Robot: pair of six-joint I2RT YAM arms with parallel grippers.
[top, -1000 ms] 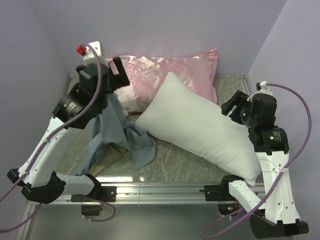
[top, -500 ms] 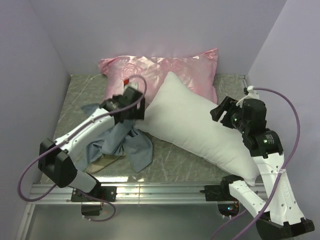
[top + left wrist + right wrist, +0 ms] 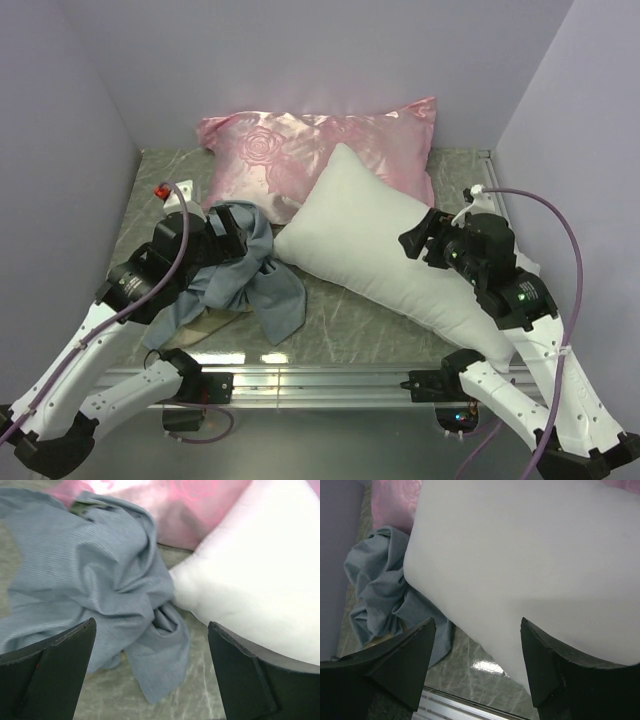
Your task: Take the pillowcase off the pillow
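The pillowcase (image 3: pixel 255 280) lies crumpled, grey-blue side up, on the table left of the pillow, fully off it; it also shows in the left wrist view (image 3: pixel 100 595) and the right wrist view (image 3: pixel 380 590). The plain white pillow (image 3: pixel 390 250) lies diagonally across the middle, bare, and shows in the left wrist view (image 3: pixel 260 565) and the right wrist view (image 3: pixel 530 565). My left gripper (image 3: pixel 228 238) is open and empty above the cloth heap (image 3: pixel 150 645). My right gripper (image 3: pixel 418 240) is open and empty over the pillow's right part (image 3: pixel 477 645).
A shiny pink rose-patterned pillow (image 3: pixel 300 150) lies at the back against the wall, partly under the white pillow. Lilac walls close in left, back and right. A metal rail (image 3: pixel 320 380) runs along the near table edge.
My left arm swung down from holding the cloth high, dropped it in a heap, and now hovers low at the left. My right gripper moved left over the pillow.
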